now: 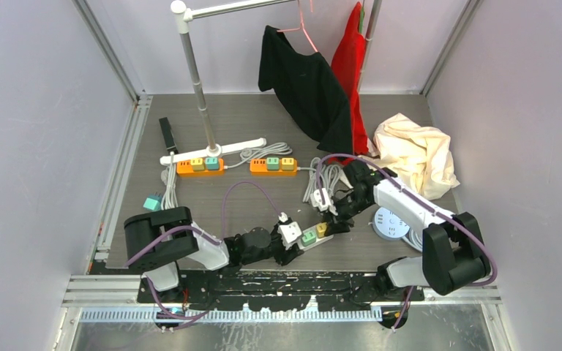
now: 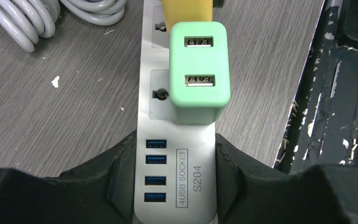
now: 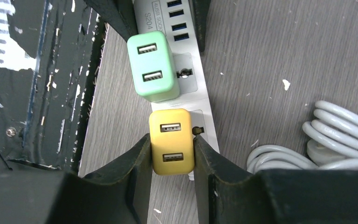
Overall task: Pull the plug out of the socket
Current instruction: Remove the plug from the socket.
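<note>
- White power strip [image 1: 301, 241] lies flat on the desk [image 1: 263, 131] at its near edge, between the two arms; we read "4USB SOCKET S204" on its end in the left wrist view.
- Left tool [image 2: 175, 150] is grasping the strip [image 2: 204, 186] at its USB-port end, one finger on each long side, both touching.
- Right tool [image 3: 171, 149] is clenched on the yellow plug [image 3: 171, 140], with both pads pressed to its sides.
- Yellow plug [image 1: 321, 229] sits upright on the strip [image 3: 198, 100], in the outlet farther from the USB ports. We cannot tell how deep the prongs are.
- Green plug [image 3: 153, 65] sits upright in the next outlet, between the yellow one and the USB ports, just beside the yellow plug and not touching it. No tool is on it.
- Green plug [image 2: 198, 70] has two USB slots on top, and so does the yellow plug [image 2: 186, 9].
- Coiled grey cable [image 3: 335, 140] lies on the desk near the strip's yellow-plug end.
- At the back of the desk are two orange power strips [image 1: 200, 166], a rack with a black garment [image 1: 304, 80] and a red garment [image 1: 350, 66], and a cream cloth [image 1: 417, 150] at back right.
</note>
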Available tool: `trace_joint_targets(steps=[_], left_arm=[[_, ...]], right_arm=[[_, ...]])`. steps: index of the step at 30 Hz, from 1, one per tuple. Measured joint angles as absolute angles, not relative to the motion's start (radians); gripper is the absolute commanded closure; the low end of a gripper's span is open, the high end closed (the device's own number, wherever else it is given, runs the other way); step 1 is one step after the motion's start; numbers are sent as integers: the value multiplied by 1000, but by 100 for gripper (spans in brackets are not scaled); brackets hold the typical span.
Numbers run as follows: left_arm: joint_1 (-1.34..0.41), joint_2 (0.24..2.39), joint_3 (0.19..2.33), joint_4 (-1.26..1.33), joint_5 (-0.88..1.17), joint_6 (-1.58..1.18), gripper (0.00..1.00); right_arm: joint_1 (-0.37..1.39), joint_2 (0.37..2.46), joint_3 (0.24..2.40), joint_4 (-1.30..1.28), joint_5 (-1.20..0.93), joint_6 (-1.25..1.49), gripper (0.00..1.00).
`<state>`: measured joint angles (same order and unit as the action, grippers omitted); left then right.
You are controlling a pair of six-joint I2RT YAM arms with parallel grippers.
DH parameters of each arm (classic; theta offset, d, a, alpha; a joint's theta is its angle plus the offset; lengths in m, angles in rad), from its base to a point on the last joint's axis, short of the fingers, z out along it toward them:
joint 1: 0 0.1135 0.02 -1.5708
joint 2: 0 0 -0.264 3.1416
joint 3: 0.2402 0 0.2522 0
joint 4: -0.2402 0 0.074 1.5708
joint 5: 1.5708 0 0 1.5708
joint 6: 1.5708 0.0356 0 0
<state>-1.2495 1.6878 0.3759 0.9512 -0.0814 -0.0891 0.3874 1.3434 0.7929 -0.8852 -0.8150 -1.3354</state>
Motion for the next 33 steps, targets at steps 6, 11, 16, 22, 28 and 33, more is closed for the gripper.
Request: trace_joint_targets(steps=[6,11,16,22,28,33], left_arm=[[-1250,1688,390,946,-66,-106,100],[-1251,1688,397,923,-56,-123,100],[-1251,1688,409,904,-51,-128,100],[-1250,1686,429,876,-51,-133,100],[-1250,1657,432,816,-52,-131,100],[-1250,1645,445,759,-52,-126,100]], right_arm=[[310,1343,793,-982,-888,-1478,99],[350,1342,793,-1009,-875,-1567,99],[348,1343,797,-979,-860,-1474,99],[273,1362,817,-1037,-910,-1501,99],[323,1362,817,-1060,-899,-1606,99],[358,1364,818,-1029,-876,-1557,99]])
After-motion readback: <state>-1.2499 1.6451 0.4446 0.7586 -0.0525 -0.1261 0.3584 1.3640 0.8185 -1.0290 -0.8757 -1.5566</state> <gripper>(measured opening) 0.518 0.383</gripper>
